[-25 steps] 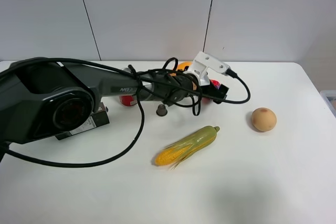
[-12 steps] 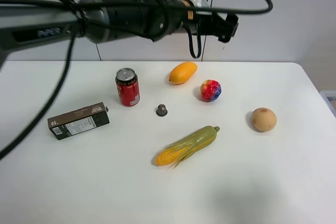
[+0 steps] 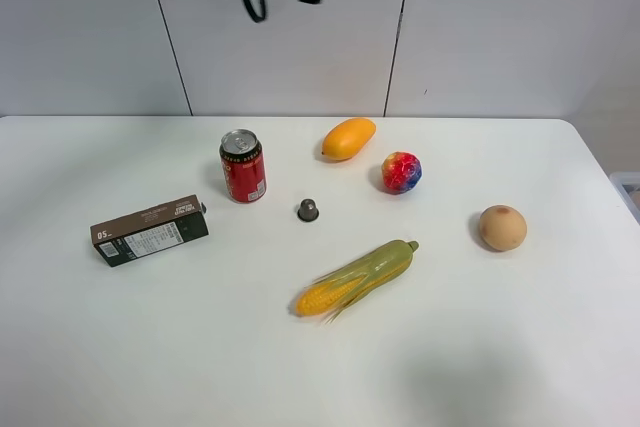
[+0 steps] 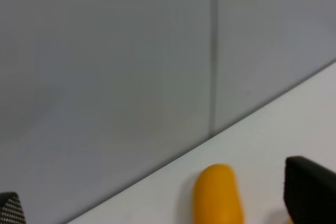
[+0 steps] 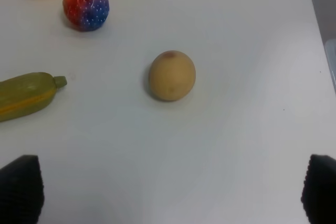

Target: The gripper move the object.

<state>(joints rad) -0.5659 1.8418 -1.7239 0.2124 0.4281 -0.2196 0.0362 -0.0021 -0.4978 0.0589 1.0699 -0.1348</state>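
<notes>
**Rainbow ball (image 3: pixel 401 172) lies free on table (image 3: pixel 520 347)**

Ball sits near the mango (image 3: pixel 348 138), touched by nothing; left gripper (image 4: pixel 160 199) hangs high over the table's far side, well apart from ball, jaws wide and empty; right gripper (image 5: pixel 170 187) is wide and empty too.

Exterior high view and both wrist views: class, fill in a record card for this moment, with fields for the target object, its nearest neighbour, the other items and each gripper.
target: rainbow ball, resting on the table, no gripper touching it
nearest neighbour: mango, apart from the ball
other items: red can upright; grey cap; corn cob; tan fruit; brown box lying flat
left gripper: open, empty, well above the table
right gripper: open, empty, looking down on the tan fruit
</notes>
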